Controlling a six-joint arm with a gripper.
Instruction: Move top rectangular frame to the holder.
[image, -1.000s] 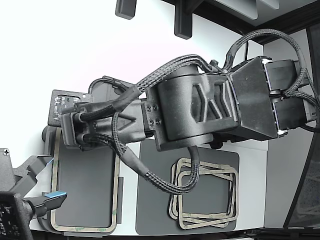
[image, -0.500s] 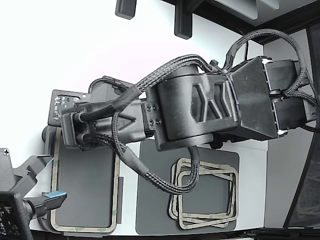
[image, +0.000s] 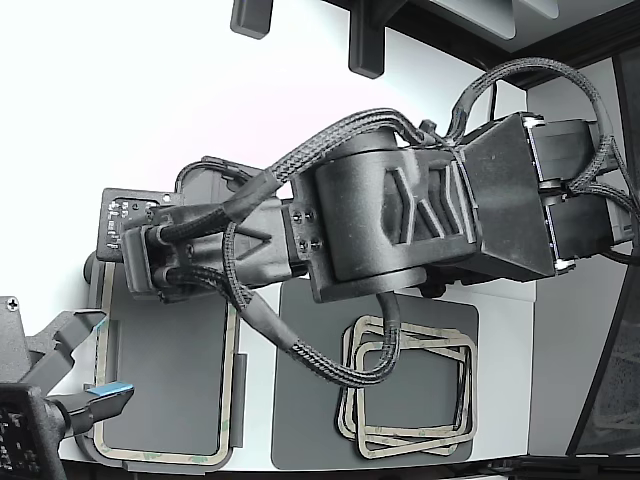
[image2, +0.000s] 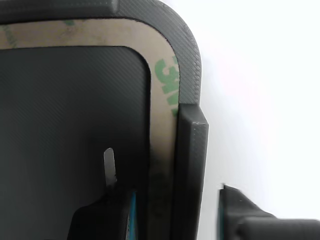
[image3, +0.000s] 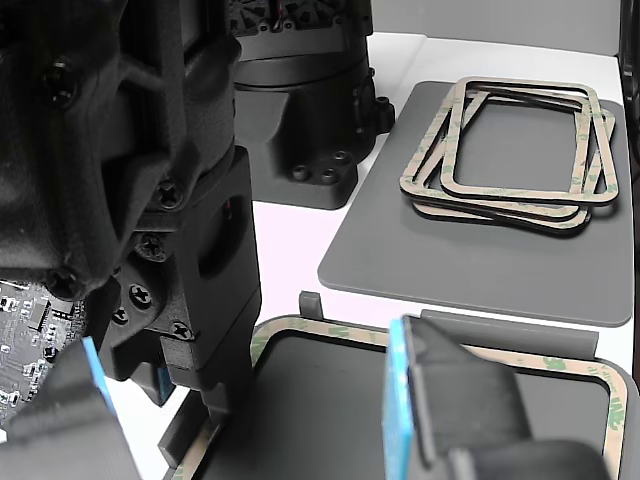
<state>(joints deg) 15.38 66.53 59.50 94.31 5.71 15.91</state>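
The top rectangular frame (image: 167, 459), apparently thin, light and flexible, best pinched on a rail, lies flat on the holder (image2: 191, 75) at eight o'clock in the exterior view, the gripper (image2: 165, 210) spread astride its rail and the holder's wall.

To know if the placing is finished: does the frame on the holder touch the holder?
Touching. The wrist view shows the frame lying flat on the holder, inside its raised rim, with no gap visible.
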